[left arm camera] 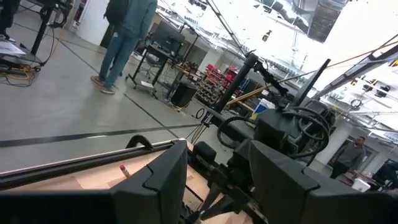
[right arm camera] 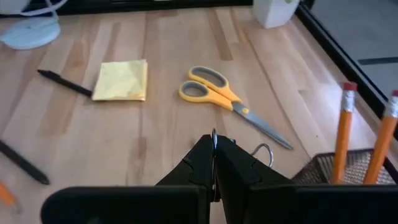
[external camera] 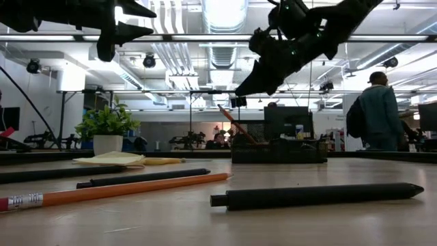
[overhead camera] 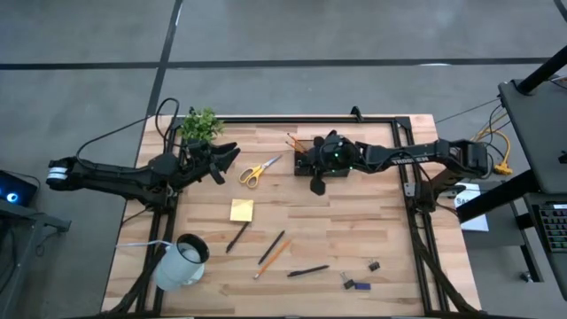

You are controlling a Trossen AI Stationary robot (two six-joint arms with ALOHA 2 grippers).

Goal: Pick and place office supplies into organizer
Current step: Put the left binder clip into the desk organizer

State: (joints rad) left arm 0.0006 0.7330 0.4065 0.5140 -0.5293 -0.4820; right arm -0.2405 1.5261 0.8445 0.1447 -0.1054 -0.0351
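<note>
The black mesh organizer (overhead camera: 306, 163) stands at the table's far middle with two orange pencils (right arm camera: 344, 134) upright in it. My right gripper (overhead camera: 317, 183) hovers shut just near-side of it, slanting down toward the yellow-handled scissors (right arm camera: 217, 93), which lie flat to its left. A thin wire loop (right arm camera: 263, 149) shows beside its fingertips; what it belongs to I cannot tell. A yellow sticky pad (overhead camera: 241, 210), dark pens (overhead camera: 307, 271), an orange pencil (overhead camera: 275, 257) and small dark bits (overhead camera: 354, 284) lie nearer the front. My left gripper (overhead camera: 229, 159) waits open at the far left, raised.
A white desk lamp stands at the near left corner. A small green plant (overhead camera: 199, 126) stands at the far left, beside my left arm. A black frame rail (overhead camera: 301, 119) runs along the far edge. A person (external camera: 375, 113) stands in the room beyond.
</note>
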